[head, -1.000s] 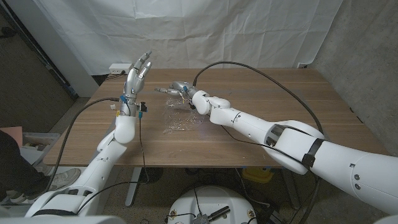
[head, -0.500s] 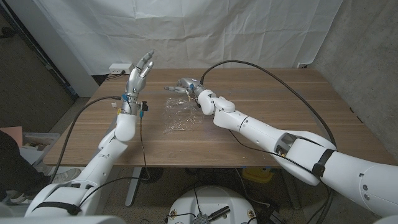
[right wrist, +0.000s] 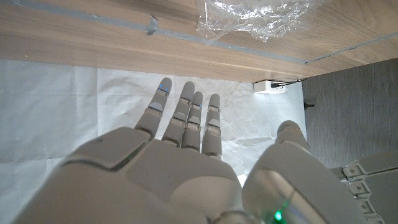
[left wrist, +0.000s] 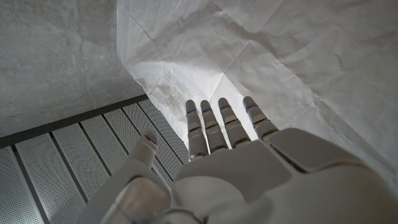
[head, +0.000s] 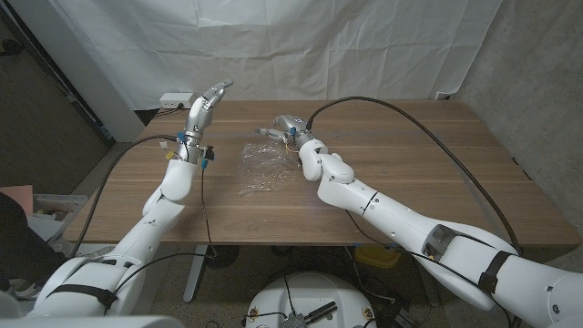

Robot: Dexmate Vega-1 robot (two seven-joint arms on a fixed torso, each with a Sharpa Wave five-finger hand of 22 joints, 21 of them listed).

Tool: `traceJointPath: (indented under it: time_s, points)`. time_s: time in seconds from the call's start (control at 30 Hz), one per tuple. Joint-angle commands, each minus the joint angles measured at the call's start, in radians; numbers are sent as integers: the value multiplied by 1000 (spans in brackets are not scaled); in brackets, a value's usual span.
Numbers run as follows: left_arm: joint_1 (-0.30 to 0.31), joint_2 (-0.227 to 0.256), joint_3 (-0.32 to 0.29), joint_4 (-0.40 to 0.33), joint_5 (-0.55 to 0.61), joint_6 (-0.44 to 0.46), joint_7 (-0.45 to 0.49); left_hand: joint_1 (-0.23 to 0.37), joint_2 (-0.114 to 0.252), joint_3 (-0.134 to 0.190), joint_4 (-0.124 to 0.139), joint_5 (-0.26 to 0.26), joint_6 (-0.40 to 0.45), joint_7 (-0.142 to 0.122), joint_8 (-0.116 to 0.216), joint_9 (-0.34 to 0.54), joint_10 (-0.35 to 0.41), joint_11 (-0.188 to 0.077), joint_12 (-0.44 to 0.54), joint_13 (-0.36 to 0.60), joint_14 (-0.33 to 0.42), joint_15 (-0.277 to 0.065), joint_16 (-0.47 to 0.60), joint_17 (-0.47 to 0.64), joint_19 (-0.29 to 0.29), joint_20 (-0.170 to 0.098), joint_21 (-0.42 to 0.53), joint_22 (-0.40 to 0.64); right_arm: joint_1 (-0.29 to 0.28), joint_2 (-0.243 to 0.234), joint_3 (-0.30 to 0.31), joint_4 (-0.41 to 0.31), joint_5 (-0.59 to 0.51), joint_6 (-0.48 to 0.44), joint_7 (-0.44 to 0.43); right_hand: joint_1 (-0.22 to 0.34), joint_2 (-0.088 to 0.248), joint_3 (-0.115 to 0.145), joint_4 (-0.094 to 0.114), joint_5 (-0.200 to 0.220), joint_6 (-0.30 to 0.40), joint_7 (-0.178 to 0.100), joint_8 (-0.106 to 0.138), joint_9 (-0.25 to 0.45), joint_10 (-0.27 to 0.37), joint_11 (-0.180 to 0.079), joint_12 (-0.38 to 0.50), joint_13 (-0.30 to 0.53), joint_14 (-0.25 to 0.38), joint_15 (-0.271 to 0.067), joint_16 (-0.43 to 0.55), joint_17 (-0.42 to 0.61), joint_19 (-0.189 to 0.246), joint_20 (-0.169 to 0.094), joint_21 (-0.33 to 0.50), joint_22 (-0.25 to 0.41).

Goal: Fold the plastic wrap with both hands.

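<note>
— What do we have for the support?
— A wooden table (head: 410, 164), plank seams visible.
— And on it?
— We note crumpled clear plastic wrap (head: 261, 167), just beside the right hand (head: 288, 126), toward the left hand (head: 204, 102).

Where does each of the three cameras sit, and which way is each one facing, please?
Head view: on the robot's head, looking down over both arms at the table and plastic wrap.
Left wrist view: behind the left hand, facing the white backdrop.
Right wrist view: behind the right hand, facing wrap and backdrop.
Head and right wrist views share the wrap.
</note>
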Motion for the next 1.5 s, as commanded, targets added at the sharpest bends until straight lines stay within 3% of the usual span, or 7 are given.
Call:
traceJointPath:
  time_s: [0.03, 0.43, 0.67, 1.0, 1.17, 1.4, 1.5]
  points:
    - [22, 38, -8, -67, -150, 154, -172, -17, -2, -8, 6, -2, 27, 12, 7, 5, 16, 4, 6, 4, 9, 4, 3, 3, -3, 3, 1, 3, -139, -33, 13, -170, -62, -150, -45, 37, 5, 13, -20, -4, 0, -6, 4, 3, -7, -7, 3, 2, -6, -6, -6, -1, -7, -1, -5, 1]
    - [13, 58, -11, -90, -194, 266, -225, -31, -9, -20, 19, -1, 46, 14, 8, 5, 36, 8, 11, 5, 24, 0, 8, 4, -2, 6, 1, 4, -223, -51, 19, -249, -89, -222, -76, 112, 16, 44, -57, -10, 18, -11, 12, 5, 5, -20, 11, 5, 4, -16, -12, -7, -6, -6, -12, 1]
    - [3, 59, -5, -85, -207, 305, -233, -35, 32, -9, 45, 2, 43, 22, 0, 7, 33, 11, 7, 6, 21, 5, 7, 6, -5, 8, 1, 5, -276, -65, 34, -316, -92, -259, -81, 132, 10, 49, -64, -13, 30, -11, 17, 6, 9, -19, 14, 6, 11, -19, -13, -10, -5, -7, -14, 1]
    - [3, 58, 13, -98, -171, 324, -203, -38, 45, -8, 62, 1, 33, 20, -8, 7, 26, 12, 3, 6, 12, 3, 3, 6, -6, 7, 1, 6, -343, -62, 41, -384, -133, -326, -142, 88, 21, 32, -23, -33, 102, 8, 40, 10, 54, -4, 36, 12, 61, -22, 12, 5, 5, -14, -19, 2]
    - [3, 54, 18, -104, -170, 319, -202, -39, 46, -10, 70, 0, 21, 19, -14, 7, 23, 8, 1, 7, 10, 1, 2, 6, -8, 6, 1, 6, -337, -70, 26, -413, -156, -390, -70, 41, 13, 8, -4, -50, 202, 35, 74, 19, 91, 4, 55, 19, 101, -17, 35, 20, 10, -15, -27, 3]
    - [4, 52, 25, -119, -153, 325, -191, -38, 45, -11, 77, 0, 15, 17, -19, 7, 19, 8, -2, 7, 6, 4, 0, 5, -9, 3, 0, 6, -357, -86, 41, -488, -56, -389, 44, 63, 18, 12, -21, -50, 272, 70, 101, 29, 141, 8, 81, 28, 125, -15, 65, 43, 11, -16, -36, 4]
    - [2, 51, 29, -122, -142, 327, -184, -37, 44, -12, 79, 0, 10, 15, -22, 7, 18, 7, -3, 7, 4, 3, -1, 4, -11, 1, 0, 6, -329, -71, -15, -472, -103, -452, 60, 83, 21, 18, -32, -48, 271, 73, 100, 32, 131, 9, 80, 32, 114, -10, 66, 50, -5, -17, -45, 5]
